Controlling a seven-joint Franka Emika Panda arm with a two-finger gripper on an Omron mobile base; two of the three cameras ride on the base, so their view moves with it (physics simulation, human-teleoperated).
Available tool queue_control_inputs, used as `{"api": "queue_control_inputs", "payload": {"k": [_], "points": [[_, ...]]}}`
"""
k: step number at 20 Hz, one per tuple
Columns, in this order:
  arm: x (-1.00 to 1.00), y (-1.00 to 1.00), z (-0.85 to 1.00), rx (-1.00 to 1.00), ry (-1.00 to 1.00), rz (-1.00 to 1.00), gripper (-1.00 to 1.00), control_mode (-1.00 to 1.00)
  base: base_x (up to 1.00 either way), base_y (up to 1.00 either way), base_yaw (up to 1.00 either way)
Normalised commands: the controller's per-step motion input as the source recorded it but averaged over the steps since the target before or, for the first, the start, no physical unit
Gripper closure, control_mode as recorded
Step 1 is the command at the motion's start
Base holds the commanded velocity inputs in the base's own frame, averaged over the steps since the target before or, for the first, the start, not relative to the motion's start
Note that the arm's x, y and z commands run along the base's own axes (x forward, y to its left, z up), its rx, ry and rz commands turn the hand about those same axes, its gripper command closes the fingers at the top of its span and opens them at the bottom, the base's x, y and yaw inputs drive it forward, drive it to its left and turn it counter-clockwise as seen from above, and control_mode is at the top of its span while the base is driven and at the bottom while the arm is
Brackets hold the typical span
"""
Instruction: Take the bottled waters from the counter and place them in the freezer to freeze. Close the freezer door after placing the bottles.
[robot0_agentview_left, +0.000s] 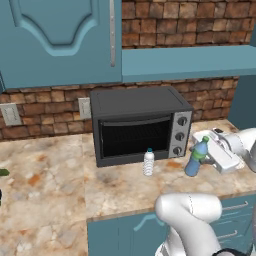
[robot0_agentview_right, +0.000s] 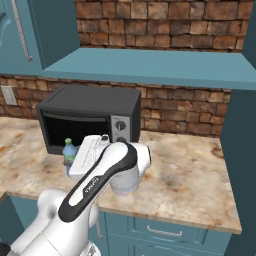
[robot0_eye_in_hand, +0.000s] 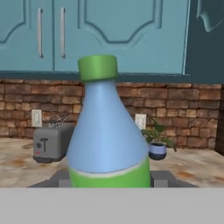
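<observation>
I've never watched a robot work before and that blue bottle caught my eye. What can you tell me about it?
The blue bottle looks like opaque blue plastic, with a green cap, sloping shoulders and a green band low on its body. It is held tilted above the counter, to the right of the toaster oven's front and of the whitish bottle. The end effector is at its side, dark fingers gripping it.

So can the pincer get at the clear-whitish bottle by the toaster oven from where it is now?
Probably not directly: the pincer sits around the opaque blue green-capped bottle, which fills its jaws. The clear-whitish plastic bottle stands apart on the beige marble counter, with open counter between them.
</observation>
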Motion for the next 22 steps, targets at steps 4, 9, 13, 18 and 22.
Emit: {"api": "queue_control_inputs", "payload": {"k": [4, 9, 13, 18, 22], "points": [[-0.41, 0.04, 0.04, -0.02, 0.00, -0.15, 1.00, -1.00, 0.00, 0.00, 0.00], [0.00, 0.29, 0.02, -0.09, 0.07, -0.03, 1.00, -1.00, 0.00, 0.00, 0.00], [0.02, 0.03, 0.00, 0.00, 0.01, 0.01, 1.00, -1.00, 0.00, 0.00, 0.00], [0.00, 0.00, 0.00, 0.01, 0.00, 0.00, 1.00, -1.00, 0.00, 0.00, 0.00], [-0.03, 0.00, 0.00, 0.03, 0.00, 0.00, 1.00, -1.00, 0.00, 0.00, 0.00]]}}
